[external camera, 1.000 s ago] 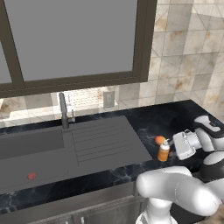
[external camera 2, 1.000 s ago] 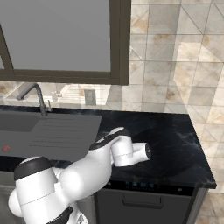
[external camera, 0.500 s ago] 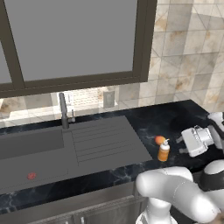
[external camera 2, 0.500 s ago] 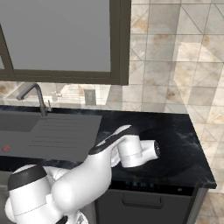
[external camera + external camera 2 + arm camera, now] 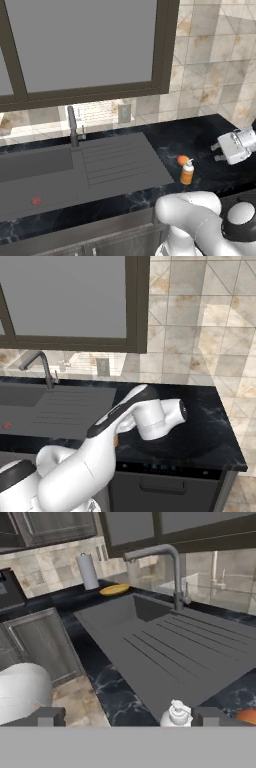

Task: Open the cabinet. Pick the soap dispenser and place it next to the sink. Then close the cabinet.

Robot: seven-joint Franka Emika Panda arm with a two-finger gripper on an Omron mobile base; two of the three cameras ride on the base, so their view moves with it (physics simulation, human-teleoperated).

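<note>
The soap dispenser (image 5: 187,173), an orange bottle with a white pump, stands upright on the black counter just right of the sink's (image 5: 45,172) draining board. My gripper (image 5: 217,152) hovers open to its right, clear of it, fingers pointing left with nothing between them. In the hand view the pump top (image 5: 176,713) shows low between the wide-set fingertips (image 5: 47,717), with the sink (image 5: 115,614) beyond. The cabinet (image 5: 165,50) hangs above the sink, and its dark-framed doors look shut. In the right base view my own arm hides the gripper.
A small orange ball (image 5: 182,160) lies right behind the dispenser. The faucet (image 5: 74,127) rises at the back of the sink, and a red item (image 5: 36,201) lies in the basin. Far along the counter stand a paper towel roll (image 5: 87,571) and a yellow dish (image 5: 114,589).
The open gripper has drawn back to the right and slightly up, away from the soap dispenser. The dispenser has stayed where it was on the counter.
</note>
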